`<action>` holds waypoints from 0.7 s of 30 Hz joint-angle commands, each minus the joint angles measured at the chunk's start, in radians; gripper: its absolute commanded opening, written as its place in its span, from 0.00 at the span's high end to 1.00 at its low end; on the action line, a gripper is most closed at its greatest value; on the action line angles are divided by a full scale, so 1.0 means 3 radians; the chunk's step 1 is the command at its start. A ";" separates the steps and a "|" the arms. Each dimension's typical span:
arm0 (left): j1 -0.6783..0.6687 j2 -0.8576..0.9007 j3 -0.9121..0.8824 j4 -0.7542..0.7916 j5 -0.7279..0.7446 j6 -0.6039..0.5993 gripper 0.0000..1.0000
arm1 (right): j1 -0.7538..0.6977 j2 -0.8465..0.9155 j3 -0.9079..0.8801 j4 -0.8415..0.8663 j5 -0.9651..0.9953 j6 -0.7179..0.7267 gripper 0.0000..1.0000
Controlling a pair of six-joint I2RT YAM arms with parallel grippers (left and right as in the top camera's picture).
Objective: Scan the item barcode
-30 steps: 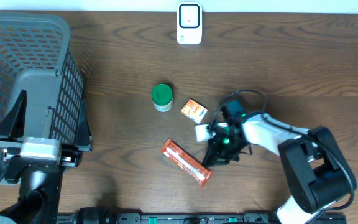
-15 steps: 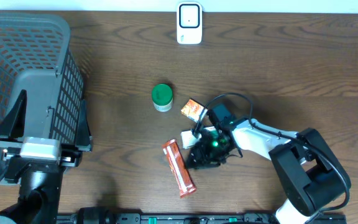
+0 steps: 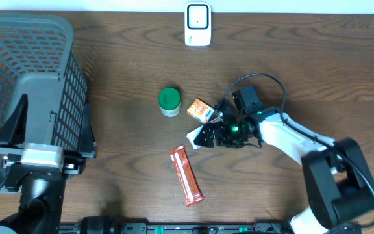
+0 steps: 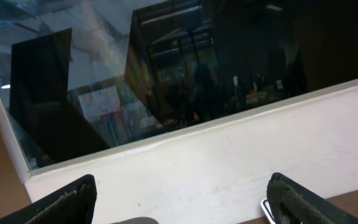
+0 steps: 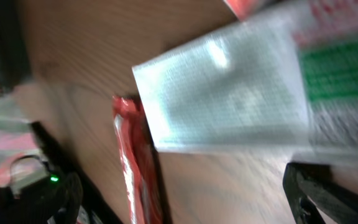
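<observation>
The white barcode scanner [image 3: 198, 25] stands at the table's far edge. Four items lie mid-table: a green-lidded jar [image 3: 169, 101], a small orange box [image 3: 202, 110], a white packet [image 3: 193, 136] and a red snack bar [image 3: 186, 175]. My right gripper [image 3: 205, 135] is open, low over the table, right at the white packet. In the right wrist view the packet [image 5: 229, 93] fills the upper part, ahead of the open right gripper [image 5: 185, 205], with the red bar [image 5: 135, 162] beside it. My left gripper [image 4: 182, 205] is open and empty, facing a wall.
A large grey mesh basket [image 3: 24, 78] fills the left side of the table, with my left arm [image 3: 41, 159] at its near edge. The right arm's cable [image 3: 258, 81] loops above its wrist.
The right gripper went from shut to open. It dragged the red bar leftward, left it lying nearly lengthwise, then moved up to the white packet. The left arm stayed still.
</observation>
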 commanded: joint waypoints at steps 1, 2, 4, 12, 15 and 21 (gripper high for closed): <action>0.0017 -0.0019 0.0001 0.0018 0.0041 -0.0017 0.13 | 0.0065 -0.0401 -0.0027 -0.0231 0.0262 -0.0164 0.01; 0.0017 -0.0020 0.0001 0.0018 0.0041 -0.0017 0.13 | 0.0076 -0.0502 -0.0027 -0.0319 0.0252 -0.0211 0.01; 0.0017 -0.0020 0.0001 0.0019 0.0041 -0.0017 0.13 | 0.0118 -0.0708 -0.0027 -0.0532 0.0257 -0.0329 0.01; 0.0017 -0.0177 0.0001 0.0089 0.0042 -0.0018 0.13 | 0.0225 -0.0820 -0.0130 -0.0584 0.0292 -0.0554 0.01; 0.0017 -0.0361 0.0001 0.0042 0.0042 -0.0018 0.13 | 0.0267 -0.0718 -0.0238 -0.0445 0.0275 -0.0357 0.01; 0.0017 -0.0631 0.0000 0.0004 0.0042 -0.0018 0.13 | 0.0495 -0.0673 -0.0399 -0.0042 0.0080 -0.0234 0.01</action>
